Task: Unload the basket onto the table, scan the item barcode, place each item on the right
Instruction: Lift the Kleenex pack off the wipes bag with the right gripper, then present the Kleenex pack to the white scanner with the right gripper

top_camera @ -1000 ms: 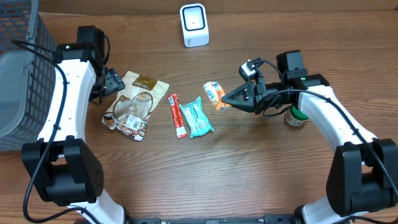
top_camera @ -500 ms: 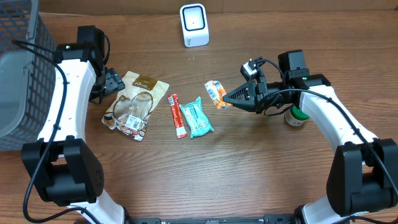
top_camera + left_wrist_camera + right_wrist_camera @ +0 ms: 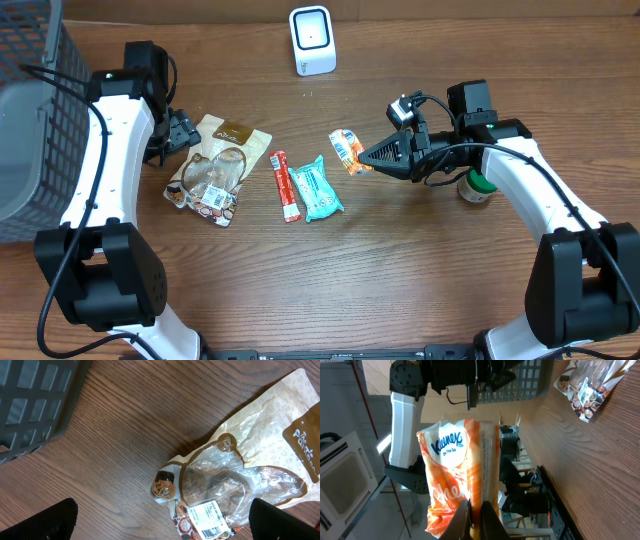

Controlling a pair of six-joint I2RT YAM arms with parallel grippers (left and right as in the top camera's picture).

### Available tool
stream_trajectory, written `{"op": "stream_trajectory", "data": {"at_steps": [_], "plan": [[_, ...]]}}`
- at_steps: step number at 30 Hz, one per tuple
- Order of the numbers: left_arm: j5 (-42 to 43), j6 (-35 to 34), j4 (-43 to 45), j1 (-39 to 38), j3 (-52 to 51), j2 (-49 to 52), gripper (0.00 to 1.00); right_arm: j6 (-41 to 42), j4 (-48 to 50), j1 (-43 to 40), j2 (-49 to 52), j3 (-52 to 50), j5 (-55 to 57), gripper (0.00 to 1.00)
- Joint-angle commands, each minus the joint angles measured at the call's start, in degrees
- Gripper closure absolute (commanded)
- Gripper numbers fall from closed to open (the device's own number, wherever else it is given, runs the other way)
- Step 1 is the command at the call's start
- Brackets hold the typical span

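Overhead, I see my right gripper (image 3: 366, 157) clamped shut on the orange tissue pack (image 3: 345, 152) just right of centre frame, well below the white scanner (image 3: 312, 40) at top. My left gripper (image 3: 181, 131) stands wide open at the left, beside the snack bag (image 3: 212, 170).

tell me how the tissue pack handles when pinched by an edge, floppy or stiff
Likely light: the right gripper holds the tissue pack up by one edge without it sagging much. Its film wrap looks puffy, so it may flex or swing when moved. The glossy film could slip in so narrow a pinch.
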Motion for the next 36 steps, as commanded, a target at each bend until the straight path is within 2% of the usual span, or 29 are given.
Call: {"op": "stream_trajectory", "data": {"at_steps": [1,8,13,17,23,28,31,34,35,36], "plan": [[-0.6,0.0,0.1,-0.2,1.0,-0.5,0.00,0.0,0.1,0.2,-0.8,0.1,-1.9,0.96],[-0.6,0.0,0.1,-0.2,1.0,-0.5,0.00,-0.1,0.3,0.2,-0.8,0.1,-1.4,0.96],[-0.6,0.0,0.1,-0.2,1.0,-0.5,0.00,-0.1,0.4,0.3,-0.8,0.1,6.4,0.96],[-0.6,0.0,0.1,-0.2,1.0,-0.5,0.00,-0.1,0.3,0.6,-0.8,0.1,20.5,0.96],[-0.6,0.0,0.1,-0.2,1.0,-0.5,0.00,0.0,0.8,1.4,-0.8,0.1,50.7,0.96],[-0.6,0.0,0.1,-0.2,1.0,-0.5,0.00,0.0,3.7,1.4,-0.8,0.5,58.0,0.96],[-0.6,0.0,0.1,-0.2,1.0,-0.5,0.00,1.5,1.0,1.2,-0.8,6.0,58.0,0.96],[-0.6,0.0,0.1,-0.2,1.0,-0.5,0.00,1.5,-9.9,1.4,-0.8,18.7,62.9,0.97],[-0.6,0.0,0.1,-0.2,1.0,-0.5,0.00,1.4,-16.8,1.4,-0.6,27.0,67.1,0.96],[-0.6,0.0,0.1,-0.2,1.0,-0.5,0.00,1.4,-19.3,1.4,-0.4,30.8,68.8,0.97]]}}
